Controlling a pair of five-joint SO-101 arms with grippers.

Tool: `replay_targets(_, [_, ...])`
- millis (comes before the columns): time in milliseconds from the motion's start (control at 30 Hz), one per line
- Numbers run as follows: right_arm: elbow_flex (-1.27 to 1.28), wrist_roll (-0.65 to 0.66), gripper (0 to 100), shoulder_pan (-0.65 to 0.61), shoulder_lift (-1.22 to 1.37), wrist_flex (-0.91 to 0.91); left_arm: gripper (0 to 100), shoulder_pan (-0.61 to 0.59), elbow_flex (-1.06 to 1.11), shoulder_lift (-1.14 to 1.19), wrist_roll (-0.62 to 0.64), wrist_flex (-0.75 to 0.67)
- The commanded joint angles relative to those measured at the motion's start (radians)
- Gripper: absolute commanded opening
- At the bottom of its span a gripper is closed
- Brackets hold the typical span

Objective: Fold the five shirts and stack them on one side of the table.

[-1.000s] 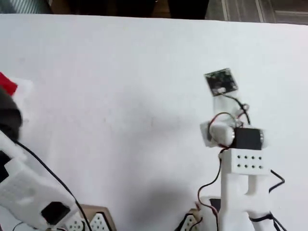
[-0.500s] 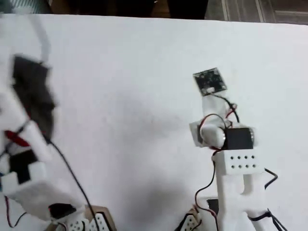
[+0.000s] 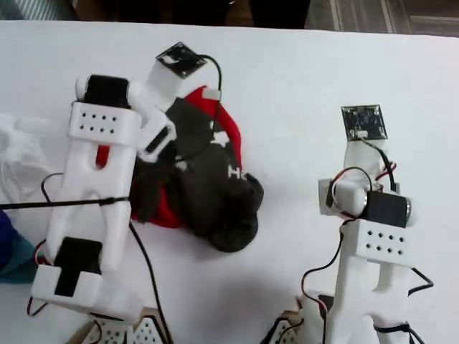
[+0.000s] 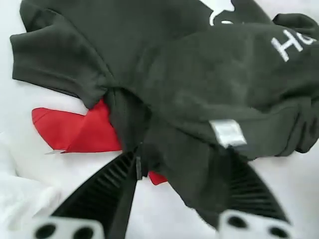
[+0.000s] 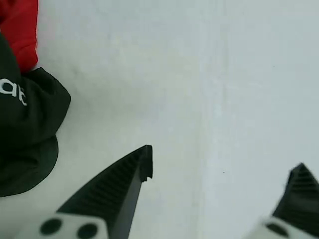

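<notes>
A crumpled black shirt (image 3: 208, 193) with white print lies in a heap on a red shirt (image 3: 224, 123) at the table's middle left. My left gripper (image 3: 172, 122) hangs over the heap's far left part. In the left wrist view its jaws (image 4: 184, 159) straddle a raised bunch of the black shirt (image 4: 199, 74), held partly apart by the cloth, and the red shirt (image 4: 84, 132) shows underneath. My right gripper (image 5: 222, 159) stands open over bare table to the right of the heap, with the black shirt (image 5: 25, 129) and red shirt (image 5: 20, 30) off to its side.
A white shirt (image 3: 18, 154) lies bunched at the left edge. A blue and teal garment (image 3: 8, 247) sits at the near left edge. The white table (image 3: 301, 64) runs bare behind and to the right. The right arm (image 3: 373, 236) stands at the near right.
The left arm swung in from the left edge to the middle left, and the black and red shirts arrived there with it. The right arm shifted slightly right.
</notes>
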Motion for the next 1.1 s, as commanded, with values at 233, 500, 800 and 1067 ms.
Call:
replay_targets(233, [-0.011, -0.008, 42.6, -0.484, 0.002, -0.016, 38, -0.381, -0.097, -0.103, 0.008, -0.021])
replay_targets(500, [-0.017, -0.008, 42.6, -0.727, 0.252, -0.140, 38, -0.704, -0.094, -0.097, 0.000, -0.026])
replay_targets(800, [-0.276, -0.014, 27.5, -0.765, 0.676, -0.168, 38, -0.818, -0.091, -0.095, -0.002, -0.020])
replay_targets(1067, [-0.446, -0.014, 1.5, -0.753, 0.783, -0.119, 38, -0.816, -0.091, -0.095, 0.000, -0.020])
